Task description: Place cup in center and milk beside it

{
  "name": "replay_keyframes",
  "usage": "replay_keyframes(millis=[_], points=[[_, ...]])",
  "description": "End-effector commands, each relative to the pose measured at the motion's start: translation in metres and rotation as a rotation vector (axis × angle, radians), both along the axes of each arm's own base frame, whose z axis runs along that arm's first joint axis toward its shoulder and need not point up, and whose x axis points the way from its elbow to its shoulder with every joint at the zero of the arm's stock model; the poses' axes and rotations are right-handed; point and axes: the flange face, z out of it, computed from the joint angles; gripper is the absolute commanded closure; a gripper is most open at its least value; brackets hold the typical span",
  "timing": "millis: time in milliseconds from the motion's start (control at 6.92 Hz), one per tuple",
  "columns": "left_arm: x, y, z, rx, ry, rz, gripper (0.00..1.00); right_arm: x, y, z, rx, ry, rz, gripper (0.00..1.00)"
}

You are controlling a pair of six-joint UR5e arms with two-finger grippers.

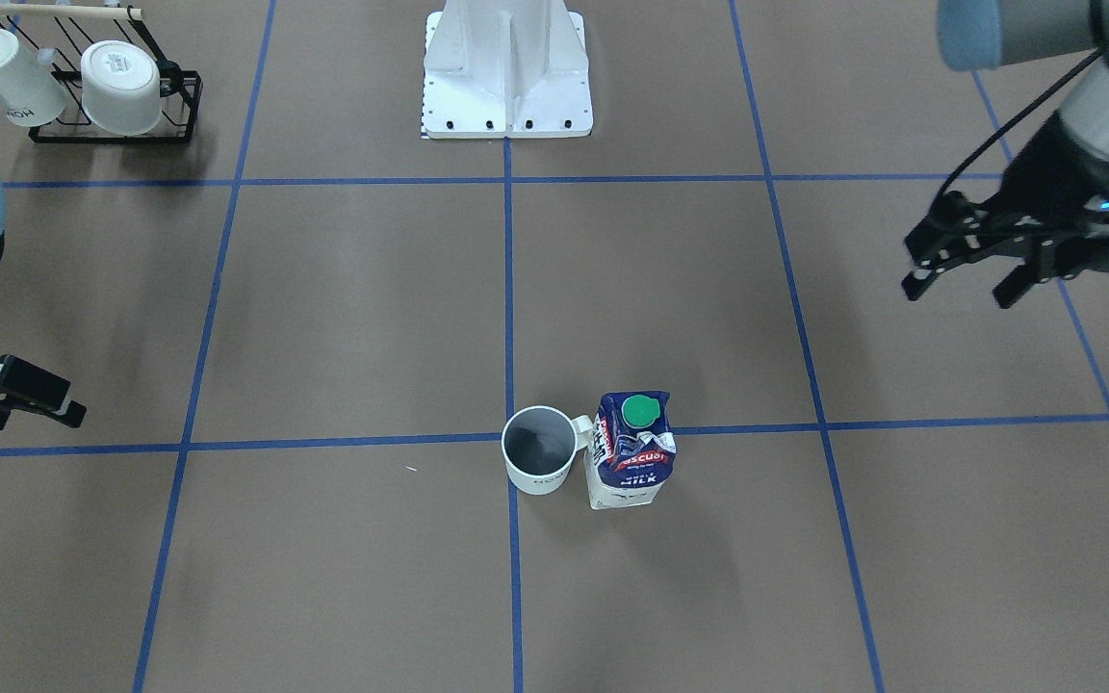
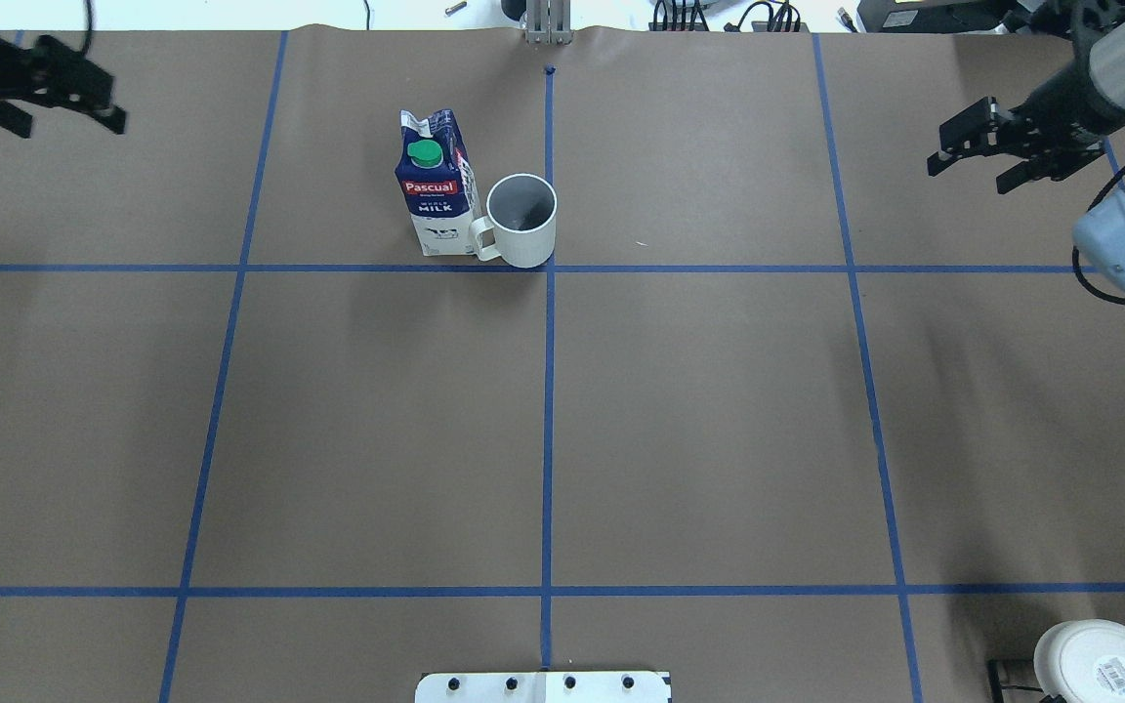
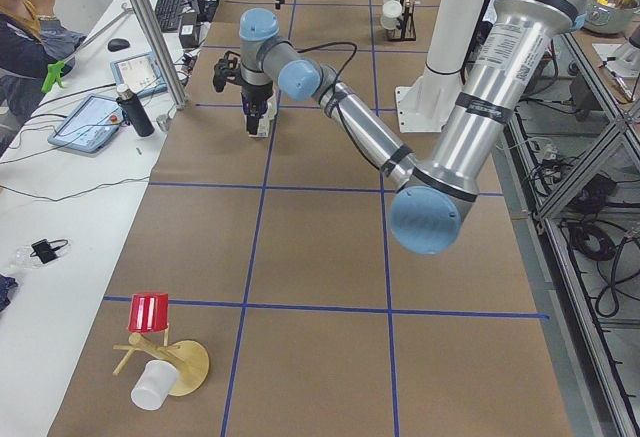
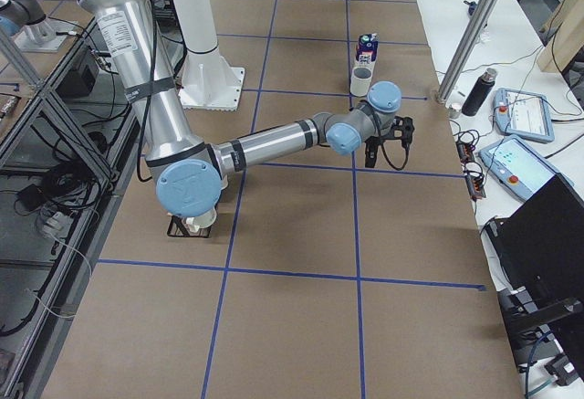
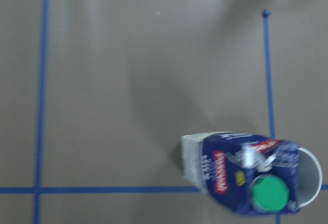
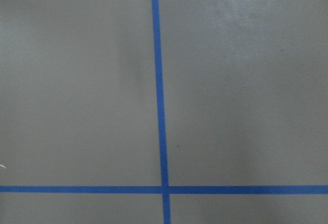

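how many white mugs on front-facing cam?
3: the cup at the tape crossing beside the milk; left mug and right mug on the top-left rack. None visibly hidden.

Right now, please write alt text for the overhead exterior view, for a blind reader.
A white cup stands at a crossing of blue tape lines, with a milk carton upright beside its handle. The left gripper and right gripper hang far to either side, jaws open and empty.

Centre crossing [image 2: 549, 271]: cup [image 2: 521, 220] stood at it, milk [image 2: 436, 195] tight against the handle side, no passage between.
Around the pair: open table [image 2: 699, 410] on every other side.
Corner: mug rack [image 1: 112, 91], well apart.
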Motion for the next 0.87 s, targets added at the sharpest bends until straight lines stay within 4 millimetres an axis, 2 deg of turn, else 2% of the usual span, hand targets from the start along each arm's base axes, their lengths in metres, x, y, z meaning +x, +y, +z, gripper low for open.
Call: replay_keyframes(millis=[0,144,433,578,722], points=[[-0.122,0.012,0.148,0.118,-0.161,0.143,0.01,0.095,-0.003,0.055,0.083,0.085,-0.033,0.0],[-0.144,0.011,0.177,0.144,-0.176,0.19,0.01,0.136,-0.005,0.074,0.158,0.149,-0.121,0.0],[-0.145,0.005,0.178,0.134,-0.182,0.184,0.01,0.142,-0.01,0.084,0.202,0.216,-0.199,0.0],[-0.144,0.003,0.182,0.12,-0.181,0.183,0.01,0.14,-0.014,0.092,0.192,0.214,-0.202,0.0],[-0.143,-0.01,0.179,0.123,-0.175,0.181,0.01,0.131,-0.013,0.094,0.188,0.215,-0.215,0.0]])
